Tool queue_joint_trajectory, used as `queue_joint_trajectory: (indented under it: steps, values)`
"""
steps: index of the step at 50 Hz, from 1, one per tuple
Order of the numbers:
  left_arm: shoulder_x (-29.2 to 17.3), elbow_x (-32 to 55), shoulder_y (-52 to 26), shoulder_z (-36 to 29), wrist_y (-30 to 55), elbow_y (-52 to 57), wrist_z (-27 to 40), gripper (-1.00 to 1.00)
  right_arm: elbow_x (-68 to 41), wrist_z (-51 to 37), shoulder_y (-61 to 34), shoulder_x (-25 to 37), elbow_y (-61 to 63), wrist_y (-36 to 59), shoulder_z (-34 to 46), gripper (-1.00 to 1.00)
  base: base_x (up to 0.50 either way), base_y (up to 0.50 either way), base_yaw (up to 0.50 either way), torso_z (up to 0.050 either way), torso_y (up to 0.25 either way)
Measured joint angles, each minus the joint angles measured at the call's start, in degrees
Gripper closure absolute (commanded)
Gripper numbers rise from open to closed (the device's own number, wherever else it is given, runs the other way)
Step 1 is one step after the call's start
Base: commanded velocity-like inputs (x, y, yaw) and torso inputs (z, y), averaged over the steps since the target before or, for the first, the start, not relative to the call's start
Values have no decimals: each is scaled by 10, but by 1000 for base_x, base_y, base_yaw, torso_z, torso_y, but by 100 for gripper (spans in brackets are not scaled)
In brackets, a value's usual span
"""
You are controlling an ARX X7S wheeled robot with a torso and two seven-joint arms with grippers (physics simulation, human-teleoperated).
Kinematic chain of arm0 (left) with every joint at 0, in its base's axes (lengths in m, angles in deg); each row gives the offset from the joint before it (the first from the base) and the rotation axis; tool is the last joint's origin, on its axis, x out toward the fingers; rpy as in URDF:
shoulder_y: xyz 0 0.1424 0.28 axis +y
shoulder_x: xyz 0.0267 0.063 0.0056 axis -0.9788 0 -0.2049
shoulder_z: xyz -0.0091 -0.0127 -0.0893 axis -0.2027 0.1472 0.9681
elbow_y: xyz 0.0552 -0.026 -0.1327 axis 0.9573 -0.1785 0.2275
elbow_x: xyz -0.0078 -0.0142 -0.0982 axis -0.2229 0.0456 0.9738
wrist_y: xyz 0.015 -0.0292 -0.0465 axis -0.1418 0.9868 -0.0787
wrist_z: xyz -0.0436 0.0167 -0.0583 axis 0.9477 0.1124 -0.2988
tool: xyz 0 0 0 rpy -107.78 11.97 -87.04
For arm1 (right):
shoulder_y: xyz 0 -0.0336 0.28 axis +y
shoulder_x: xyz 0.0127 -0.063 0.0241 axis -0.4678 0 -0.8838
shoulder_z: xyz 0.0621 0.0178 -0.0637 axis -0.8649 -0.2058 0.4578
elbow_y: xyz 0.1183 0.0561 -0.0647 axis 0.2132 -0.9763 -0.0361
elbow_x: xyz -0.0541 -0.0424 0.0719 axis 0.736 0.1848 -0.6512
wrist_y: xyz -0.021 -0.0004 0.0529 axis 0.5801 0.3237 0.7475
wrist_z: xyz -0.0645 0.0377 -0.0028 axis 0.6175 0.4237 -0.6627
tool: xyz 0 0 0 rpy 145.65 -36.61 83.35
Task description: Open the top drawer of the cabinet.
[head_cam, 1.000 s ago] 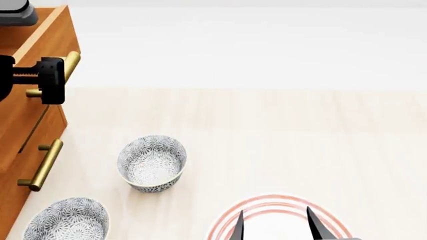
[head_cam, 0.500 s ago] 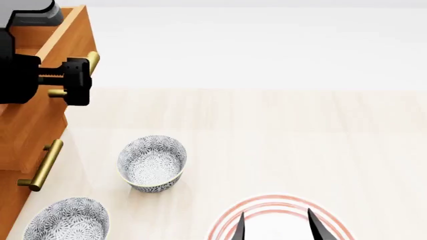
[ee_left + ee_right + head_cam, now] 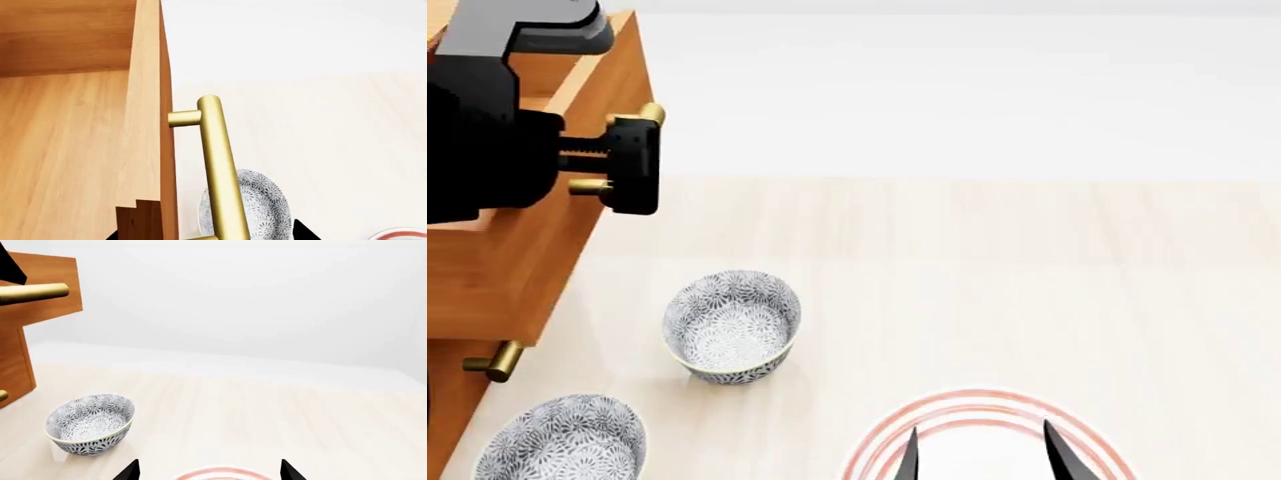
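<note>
At ten o'clock in the head view: left tool [image 3: 627, 165] open astride the front panel and brass bar handle [image 3: 647, 113] of the top drawer [image 3: 527, 255], which juts out from the cabinet [image 3: 443, 400] over the handle of a lower drawer [image 3: 494, 361]. Near six o'clock, right tool [image 3: 981, 455] parted, nothing between its tips, above a red-ringed plate [image 3: 874, 445]. Two patterned bowls [image 3: 731, 325] on the pale tabletop [image 3: 1028, 290] near the cabinet.

From the left wrist view: bare drawer interior [image 3: 60, 150], flat front panel [image 3: 150, 125], handle [image 3: 220, 170] standing off on a short post. Looks rigid, smooth, probably slippery metal; best held mid-bar, squarely across. Likely a light box on slides; a straight pull suits, no twisting.

From the right wrist view: drawer front [image 3: 40, 290] raised at ten o'clock, bowl [image 3: 90, 422] below it.
</note>
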Motion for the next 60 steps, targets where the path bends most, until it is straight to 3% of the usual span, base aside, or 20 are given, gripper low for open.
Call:
queue_joint_trajectory:
  steps: [26, 52, 60]
  values:
    - [-1, 291, -24, -135, -18, -40, 233, -100, 2, -2, 7, 2, -9, -10, 3, -100, 10, 0, -5, 0, 0]
    - [-9, 618, -85, -419, -113, -121, 398, -100, 5, -5, 3, 3, -25, -11, 8, -100, 13, 0, -8, 0, 0]
    - [-17, 681, -93, -481, -137, -119, 424, -100, 5, -6, 2, 4, -24, -9, 9, -100, 10, -1, -8, 0, 0]
